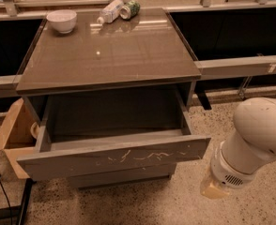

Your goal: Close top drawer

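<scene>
Top drawer (pixel 114 159) pulled out wide, lower centre of frame, scratched front panel facing camera. Gripper (pixel 213 190) at lower right, tucked under white arm (pixel 257 135), near the drawer front's right corner, not touching; open or closed, cannot tell. Bowl (pixel 62 20), bottle (pixel 109 11) and can (pixel 130 8) at the back of the cabinet top (pixel 110 55).

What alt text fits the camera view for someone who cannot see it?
The top drawer of a grey-brown cabinet stands pulled open, seemingly empty. The gripper hangs low right, below the drawer's right corner. A bowl, bottle and can rest on top.
</scene>
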### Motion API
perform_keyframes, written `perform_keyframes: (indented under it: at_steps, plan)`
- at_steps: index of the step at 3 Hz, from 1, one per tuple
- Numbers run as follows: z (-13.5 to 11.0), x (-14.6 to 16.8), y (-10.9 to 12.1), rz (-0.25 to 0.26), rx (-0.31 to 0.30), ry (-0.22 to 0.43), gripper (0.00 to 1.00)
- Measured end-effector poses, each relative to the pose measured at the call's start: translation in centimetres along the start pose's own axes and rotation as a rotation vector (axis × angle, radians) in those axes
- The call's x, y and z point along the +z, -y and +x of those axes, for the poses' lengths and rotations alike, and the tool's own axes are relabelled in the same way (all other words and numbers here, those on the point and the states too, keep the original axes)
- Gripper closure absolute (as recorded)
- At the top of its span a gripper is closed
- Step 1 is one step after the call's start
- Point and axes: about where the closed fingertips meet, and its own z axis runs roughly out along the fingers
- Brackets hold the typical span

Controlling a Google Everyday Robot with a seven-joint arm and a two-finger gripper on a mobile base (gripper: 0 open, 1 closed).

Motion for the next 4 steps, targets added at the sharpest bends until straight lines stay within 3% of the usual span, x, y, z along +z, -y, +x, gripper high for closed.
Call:
perform_keyframes:
  at_steps: [1, 2, 3, 4]
  plan:
    - [0.7, 2.9, -0.8, -0.061, 0.003, -0.025, 1.0]
    - [2.3, 8.3, -3.0, -0.167, 0.01, -0.086, 1.0]
    - [2.1, 8.3, -2.4, -0.173, 0.014, -0.087, 1.0]
    - [0.9, 7.3, -0.3, -0.183, 0.018, -0.086, 1.0]
